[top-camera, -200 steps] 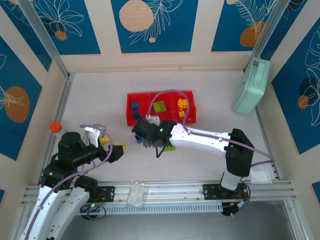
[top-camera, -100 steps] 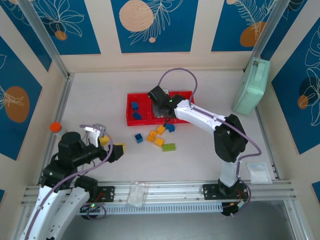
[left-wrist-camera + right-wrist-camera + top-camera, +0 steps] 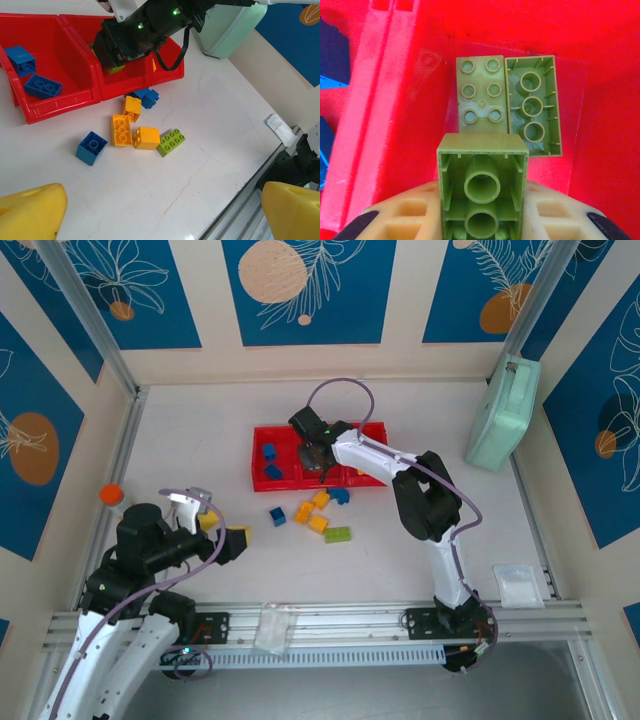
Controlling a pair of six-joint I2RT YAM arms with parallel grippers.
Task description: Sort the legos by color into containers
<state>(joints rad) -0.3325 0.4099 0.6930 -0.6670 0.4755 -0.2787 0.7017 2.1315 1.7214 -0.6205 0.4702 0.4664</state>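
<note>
Jaws of the right gripper (image 3: 482, 217) stand narrow, clamped on a lime green brick (image 3: 482, 185) whose hollow underside faces the wrist camera. Jaws of the left gripper (image 3: 160, 215) stand wide apart and hold nothing.

Reference landmark: the containers (image 3: 258, 472), one row of three joined red bins.

Position of grippers:
- Right gripper: inside the opening of the middle bin, with the held brick above the bin floor and apart from it.
- Left gripper: well apart from the containers, on their near-left side, above bare table.

Contents of the containers:
- Left bin: two blue bricks (image 3: 44, 86), lying apart from each other.
- Middle bin: a long lime brick (image 3: 480, 95) with studs up, and touching its right edge a second lime brick (image 3: 532, 112) with its hollow side up.

Loose legos on the table, all on the near side of the containers:
- a small blue brick (image 3: 147, 96), just beside the front wall of the middle bin
- a yellow-orange brick (image 3: 132, 107), touching that blue brick
- a long yellow-orange brick (image 3: 121, 130) and a square yellow-orange brick (image 3: 147, 138), side by side, slightly nearer
- a long lime green brick (image 3: 171, 142), touching the square one
- a square blue brick (image 3: 91, 147), apart from the cluster, in front of the left bin
</note>
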